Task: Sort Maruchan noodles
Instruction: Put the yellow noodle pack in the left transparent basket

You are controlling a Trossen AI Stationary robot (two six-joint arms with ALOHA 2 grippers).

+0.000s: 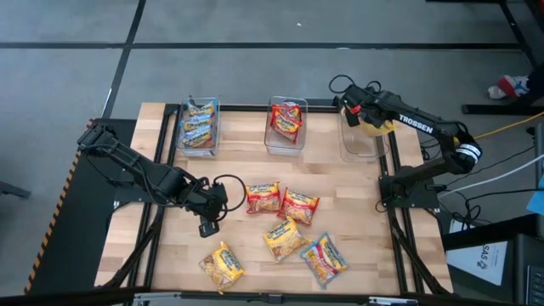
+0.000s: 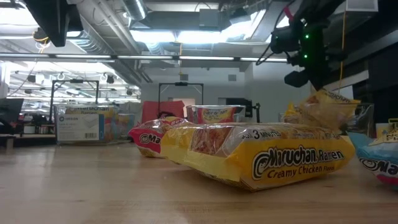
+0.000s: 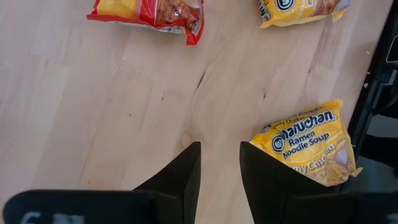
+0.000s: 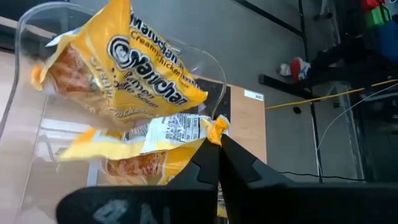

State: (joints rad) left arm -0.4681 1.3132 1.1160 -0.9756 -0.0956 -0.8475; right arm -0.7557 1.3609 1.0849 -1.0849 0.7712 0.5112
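Note:
Several Maruchan packets lie flat on the wooden table: two red ones (image 1: 263, 197) (image 1: 299, 206), a yellow one (image 1: 285, 238), a blue one (image 1: 323, 259) and another yellow one (image 1: 223, 265). My left gripper (image 1: 208, 219) (image 3: 221, 168) is open above bare wood, between the red packets and the near yellow packet (image 3: 308, 143), and touches neither. My right gripper (image 1: 365, 115) (image 4: 217, 146) is shut on a yellow packet (image 4: 143, 68) over the clear right bin (image 1: 361, 144). In the low view that packet (image 2: 323, 106) hangs under the gripper. My right gripper pinches the yellow packet by a corner of its crimped end seam (image 4: 215, 126) between the two fingers, at their free ends. The packet is lifted clear and hangs tilted over the clear bin's opening (image 4: 37, 37). A second yellow surface with a label (image 4: 168, 132) lies under it; whether that is another packet I cannot tell.
Three clear bins stand along the far edge: the left one holds blue packets (image 1: 198, 126), the middle one red packets (image 1: 286, 126). Bare wood lies at the table's near left (image 1: 170, 255). Black frame rails border both sides.

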